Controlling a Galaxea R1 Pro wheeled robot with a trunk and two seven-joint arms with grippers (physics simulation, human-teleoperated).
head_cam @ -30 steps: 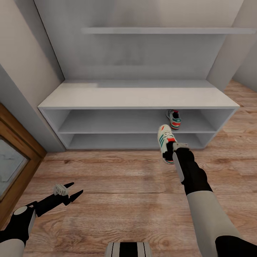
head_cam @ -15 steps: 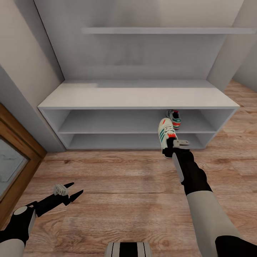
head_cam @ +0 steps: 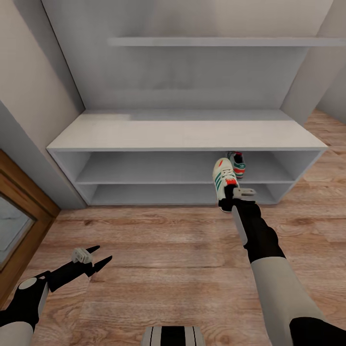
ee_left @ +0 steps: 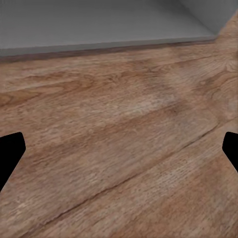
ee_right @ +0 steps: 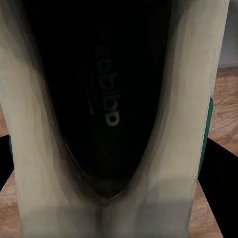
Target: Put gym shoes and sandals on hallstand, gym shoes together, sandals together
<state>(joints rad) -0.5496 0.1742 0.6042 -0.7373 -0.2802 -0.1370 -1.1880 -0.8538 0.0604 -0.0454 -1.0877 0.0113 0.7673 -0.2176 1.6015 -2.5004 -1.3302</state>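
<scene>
Right hand (head_cam: 229,196) gripping a gym shoe (head_cam: 223,181) by its heel, toe at the hallstand (head_cam: 182,132) upper shelf, second gym shoe (head_cam: 236,164) on that shelf, left hand (head_cam: 98,255) open above corridor floor (head_cam: 168,250).

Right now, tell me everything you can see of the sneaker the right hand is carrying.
The held gym shoe is a cream-white low sneaker with green side stripes, a red patch near the tongue and a dark inner lining bearing printed lettering. The right hand grips it at the heel end, toe pointing away toward the hallstand. It hangs clear of the floor, in front of the upper shelf opening, just left of the other gym shoe resting on that shelf. Only the hand touches it.
</scene>
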